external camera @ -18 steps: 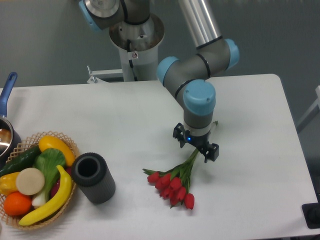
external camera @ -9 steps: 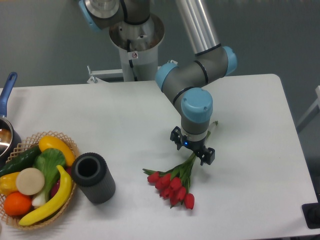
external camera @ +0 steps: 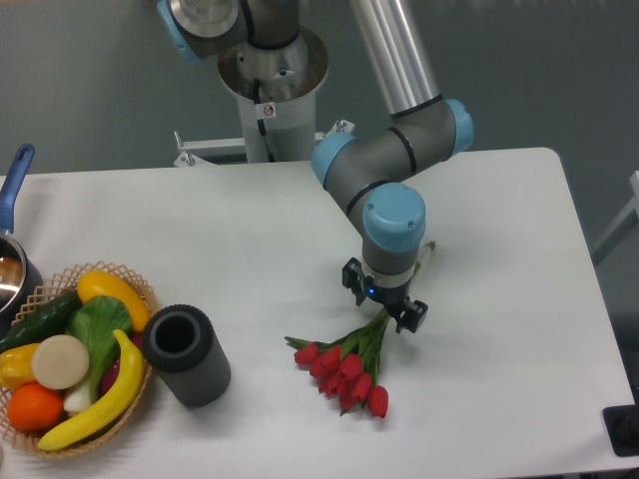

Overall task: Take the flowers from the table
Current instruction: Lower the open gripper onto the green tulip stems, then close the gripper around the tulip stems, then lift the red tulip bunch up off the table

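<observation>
White table (external camera: pixel 499 200) hosted a robot's reach for flowers (external camera: pixel 345 371).
Gripper (external camera: pixel 385 299) hung spread-fingered over the stems, blooms at its seven o'clock; closing squarely across those stems looked wisest.

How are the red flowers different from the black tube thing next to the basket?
The flowers are red buds on thin green stems; the black tube is one dark, plain colour. The flowers lie flat and spread out like a fan, while the tube is a thick, stubby cylinder with an open hole at its top. The end effector is right above the flowers' stems, but nothing is near the tube except the basket. Both rest on the white table.
</observation>
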Tool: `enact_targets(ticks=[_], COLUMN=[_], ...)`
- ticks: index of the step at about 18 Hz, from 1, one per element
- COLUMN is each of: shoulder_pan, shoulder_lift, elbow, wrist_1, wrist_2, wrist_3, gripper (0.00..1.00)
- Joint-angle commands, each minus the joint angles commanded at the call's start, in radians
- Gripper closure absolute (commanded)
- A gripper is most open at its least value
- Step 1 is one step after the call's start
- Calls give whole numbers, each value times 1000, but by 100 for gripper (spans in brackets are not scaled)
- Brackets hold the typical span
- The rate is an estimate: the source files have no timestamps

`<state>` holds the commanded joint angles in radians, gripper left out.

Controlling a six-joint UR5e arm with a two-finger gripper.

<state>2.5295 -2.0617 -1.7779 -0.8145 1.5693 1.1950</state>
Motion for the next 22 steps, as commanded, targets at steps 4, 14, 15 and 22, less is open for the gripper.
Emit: enact_targets(ticks=[4, 14, 15, 22], shoulder_pan=[-2, 20, 23, 32], shoulder_lift=[9, 87, 100, 114], elbow=[0, 23, 25, 141], wrist_1=[-2, -20, -26, -69], wrist_2=[-6, -75, -66, -52], wrist_3=[-52, -121, -121, -120], gripper=[79, 90, 90, 90])
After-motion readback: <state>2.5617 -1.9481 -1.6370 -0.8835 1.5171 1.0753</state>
